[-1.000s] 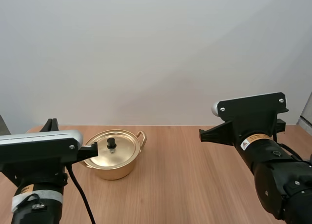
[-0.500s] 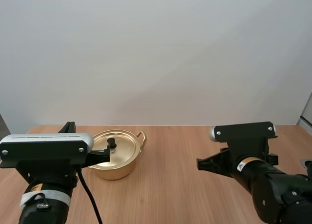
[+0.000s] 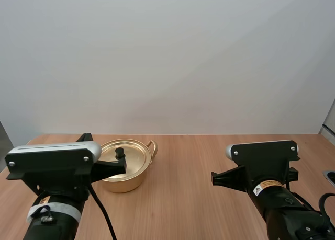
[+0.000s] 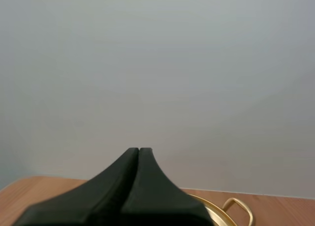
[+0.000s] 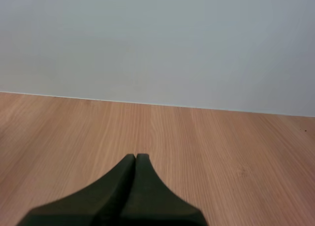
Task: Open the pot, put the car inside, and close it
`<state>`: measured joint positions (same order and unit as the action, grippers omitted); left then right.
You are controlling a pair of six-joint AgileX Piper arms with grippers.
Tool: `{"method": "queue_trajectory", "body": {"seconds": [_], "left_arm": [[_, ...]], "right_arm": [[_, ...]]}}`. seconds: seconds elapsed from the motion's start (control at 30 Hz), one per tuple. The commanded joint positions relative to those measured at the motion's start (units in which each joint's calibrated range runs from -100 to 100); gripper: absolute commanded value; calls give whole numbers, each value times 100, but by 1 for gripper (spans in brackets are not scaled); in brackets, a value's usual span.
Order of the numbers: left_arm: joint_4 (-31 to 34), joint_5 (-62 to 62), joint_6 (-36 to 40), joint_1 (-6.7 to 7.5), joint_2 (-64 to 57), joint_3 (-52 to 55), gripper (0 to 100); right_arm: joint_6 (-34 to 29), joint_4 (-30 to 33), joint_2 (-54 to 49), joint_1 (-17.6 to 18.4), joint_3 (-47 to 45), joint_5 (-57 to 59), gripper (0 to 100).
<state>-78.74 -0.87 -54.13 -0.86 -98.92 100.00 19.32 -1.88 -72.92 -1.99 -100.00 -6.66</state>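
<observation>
Pot (image 3: 123, 183) of round golden metal, on the light wooden bench (image 3: 209, 161): upright, near the far edge, toward the far left corner.
Left gripper (image 4: 139, 149): two black fingers pressed together into one wedge, holding nothing. From above, its tip (image 3: 122, 167) lies left of the pot, clear of the lid.
Right gripper (image 5: 136, 156): two black fingers pressed together, holding nothing, above bare wood in the bench's right half (image 3: 213, 177), well apart from the pot.
Lid: shiny round golden lid (image 3: 135, 159) seated on the pot, closing it.
Handle: golden loop handle (image 3: 152, 146) on the pot's rim, toward the far edge.
Knob: small black knob (image 3: 120, 152) upright at the lid's centre.
</observation>
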Motion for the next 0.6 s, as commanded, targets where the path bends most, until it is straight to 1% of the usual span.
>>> {"method": "queue_trajectory", "body": {"seconds": [0.0, 0.23, 0.3, 0.37, 0.57], "left_arm": [[114, -141, 98, -3, 38, 0, 0], [63, -56, 108, -3, 41, 0, 0], [191, 87, 73, -3, 41, 0, 0], [461, 209, 14, -3, 27, 0, 0], [485, 223, 14, -3, 27, 0, 0]], "right_arm": [[5, 0, -4, -4, 0, 78, 0], [5, 0, -4, -4, 0, 78, 0], [5, 0, -4, -4, 0, 78, 0], [5, 0, -4, -4, 0, 78, 0], [5, 0, -4, -4, 0, 78, 0]]}}
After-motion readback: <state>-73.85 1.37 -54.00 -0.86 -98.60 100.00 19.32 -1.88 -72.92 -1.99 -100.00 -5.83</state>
